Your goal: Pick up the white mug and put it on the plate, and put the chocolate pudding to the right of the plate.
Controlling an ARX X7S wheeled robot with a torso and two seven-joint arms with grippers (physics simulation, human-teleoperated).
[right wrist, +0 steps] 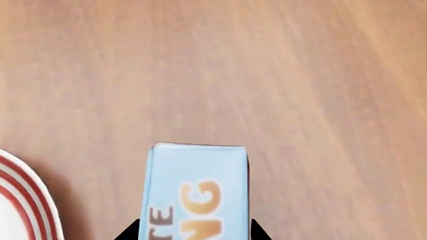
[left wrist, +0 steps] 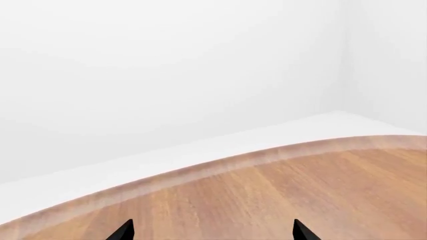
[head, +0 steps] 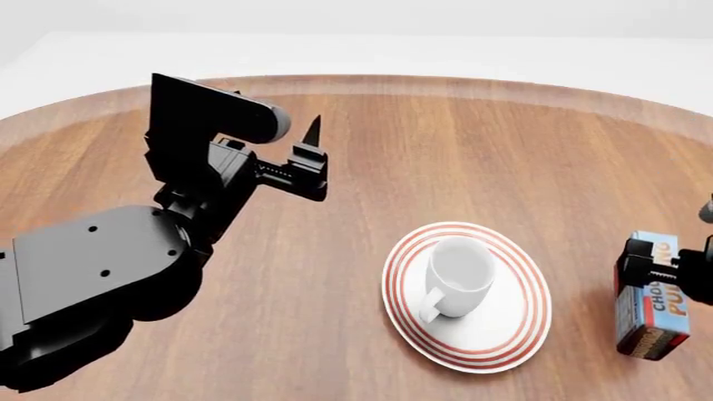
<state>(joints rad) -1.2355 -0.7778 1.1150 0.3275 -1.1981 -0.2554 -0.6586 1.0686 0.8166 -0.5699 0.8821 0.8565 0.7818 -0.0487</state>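
A glossy white mug (head: pixel 458 276) stands upright on the red-ringed white plate (head: pixel 523 322). The light-blue chocolate pudding box (head: pixel 654 307) sits just right of the plate.

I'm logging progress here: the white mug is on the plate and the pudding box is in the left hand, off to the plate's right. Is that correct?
Not quite. The pudding box is in the right hand, not the left; the right wrist view shows its fingers on either side of the box. The left hand holds nothing. The rest holds: the head view shows the white mug on the plate and the box to the plate's right.
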